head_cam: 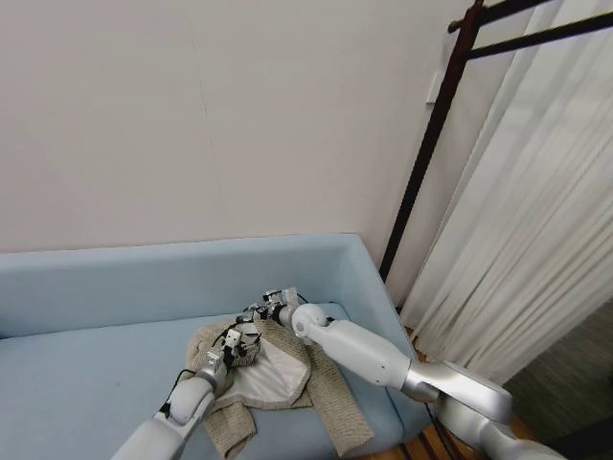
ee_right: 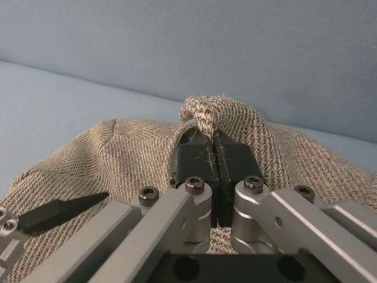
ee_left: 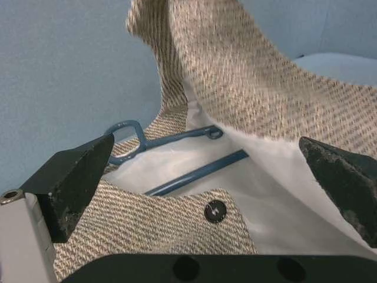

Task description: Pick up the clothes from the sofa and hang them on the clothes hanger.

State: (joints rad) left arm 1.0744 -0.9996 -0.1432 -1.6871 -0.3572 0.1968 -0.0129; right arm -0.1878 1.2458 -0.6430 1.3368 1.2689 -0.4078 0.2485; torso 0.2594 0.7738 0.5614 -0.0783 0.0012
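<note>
The tweed jacket (head_cam: 335,404) lies crumpled, white lining up, at the right end of the pale blue sofa (head_cam: 96,383), with a blue hanger (ee_left: 197,171) inside it. The right gripper (ee_right: 215,142), at the jacket's twelve o'clock edge, has its fingers pinched tight on a raised fold of tweed. The left gripper (ee_left: 206,171) hovers at ten o'clock, fingers spread wide over the lining. A dark clothes rack (head_cam: 420,168) stands at two o'clock.

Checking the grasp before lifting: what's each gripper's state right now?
Left gripper: open, holding nothing, at the beige woven jacket.
Right gripper: shut on a fold of the beige woven jacket.
</note>
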